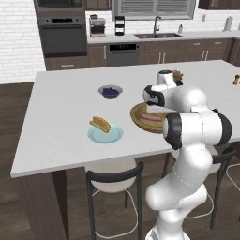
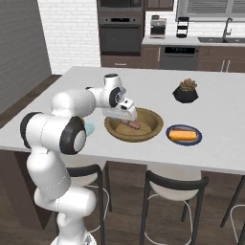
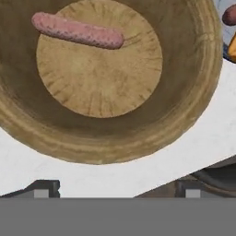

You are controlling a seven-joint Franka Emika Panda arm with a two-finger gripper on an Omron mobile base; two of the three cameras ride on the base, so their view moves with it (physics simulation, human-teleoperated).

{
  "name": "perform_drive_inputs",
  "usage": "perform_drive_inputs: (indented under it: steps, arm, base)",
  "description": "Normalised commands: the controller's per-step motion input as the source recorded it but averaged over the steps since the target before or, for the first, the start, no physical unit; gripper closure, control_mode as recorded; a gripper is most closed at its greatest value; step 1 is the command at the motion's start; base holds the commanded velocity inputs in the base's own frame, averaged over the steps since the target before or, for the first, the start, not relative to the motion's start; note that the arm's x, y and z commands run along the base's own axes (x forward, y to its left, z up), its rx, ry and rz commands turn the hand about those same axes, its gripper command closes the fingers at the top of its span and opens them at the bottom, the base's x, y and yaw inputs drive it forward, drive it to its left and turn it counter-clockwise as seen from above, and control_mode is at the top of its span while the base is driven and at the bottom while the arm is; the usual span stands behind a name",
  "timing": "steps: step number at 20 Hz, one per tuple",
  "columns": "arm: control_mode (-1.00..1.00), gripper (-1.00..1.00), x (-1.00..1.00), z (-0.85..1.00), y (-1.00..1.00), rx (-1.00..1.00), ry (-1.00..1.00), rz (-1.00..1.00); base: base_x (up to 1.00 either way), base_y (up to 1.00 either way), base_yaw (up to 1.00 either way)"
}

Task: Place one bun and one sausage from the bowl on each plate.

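- The gripper (image 2: 128,116) hangs over the near-left side of the wooden bowl (image 2: 154,129), jaws spread wide and holding nothing
- One sausage (image 3: 77,31) lies on the bowl's flat bottom; it is the only food I can see left in there
- The pale light-blue plate (image 1: 112,136) sits well apart from the bowl, on the side toward the small berry bowl (image 1: 110,91), and carries what looks like a bun (image 1: 100,123); whether a sausage is on it too I cannot tell
- The navy plate (image 2: 195,140) sits just beside the bowl on the other side and holds a bun with a sausage beside it (so that plate looks finished)
- Judged from this, the remaining sausage is meant for the light-blue plate
- Risk: in the hand view the sausage sits off toward the top, not between the fingertips (image 3: 40,189), so a straight descent could close on wood
- Risk: a round sausage on a smooth bottom may roll or pivot away if one finger touches it first
- Risk: the sloped rim could catch a finger on the way down and shove the bowl toward the navy plate
- Risk: a grip near one end may let it swing and drop during the carry across the counter (image 1: 61,122)
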Motion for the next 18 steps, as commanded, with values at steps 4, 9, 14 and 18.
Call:
perform_drive_inputs:
  steps: [4,9,14,18]
  arm:
    - [-1.0,-1.0,0.45,-0.88,-0.15,-0.05,0.14,0.68]
    - [-1.0,-1.0,0.39,-0.11,0.0,0.01,-0.04,0.07]
    - [-1.0,-1.0,0.0,-0.3,0.0,0.0,-0.05,0.12]
    - [-1.0,-1.0,0.0,-0.3,0.0,0.0,0.0,0.15]
  base:
    - [0.0,0.0,0.0]
    - [0.0,0.0,0.0]
    - [0.0,0.0,0.0]
    - [0.0,0.0,0.0]
